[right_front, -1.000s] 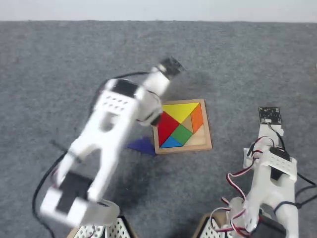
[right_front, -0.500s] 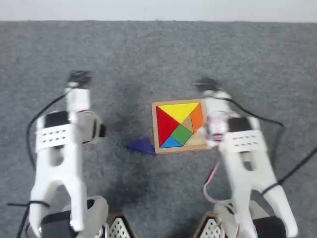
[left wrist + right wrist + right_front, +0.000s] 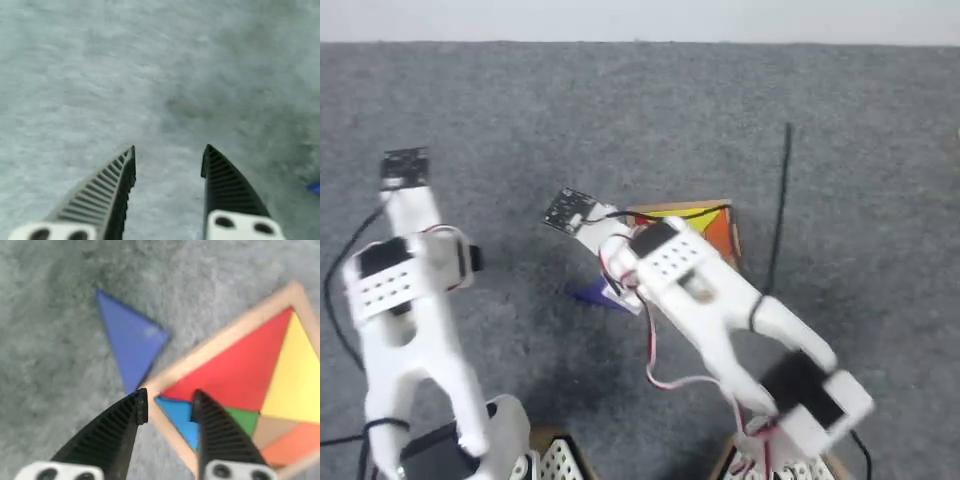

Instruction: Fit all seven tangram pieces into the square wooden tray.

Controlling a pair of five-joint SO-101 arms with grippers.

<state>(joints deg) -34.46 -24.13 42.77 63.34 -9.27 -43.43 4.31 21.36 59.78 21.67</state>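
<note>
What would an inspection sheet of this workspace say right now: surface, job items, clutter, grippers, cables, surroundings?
Surface: grey fuzzy mat.
Job's things: square wooden tray holds a red triangle, yellow triangle, light blue piece, green piece and orange piece; a blue triangle lies on the mat outside, by the tray's corner.
Clutter: nothing seen.
Grippers: left gripper open over the mat; right gripper open above the tray's corner, beside the blue triangle.
Cables: black cable crosses the high view beside the tray; red and white wires run along the right arm.
Surroundings: pale strip beyond the mat's far edge.
</note>
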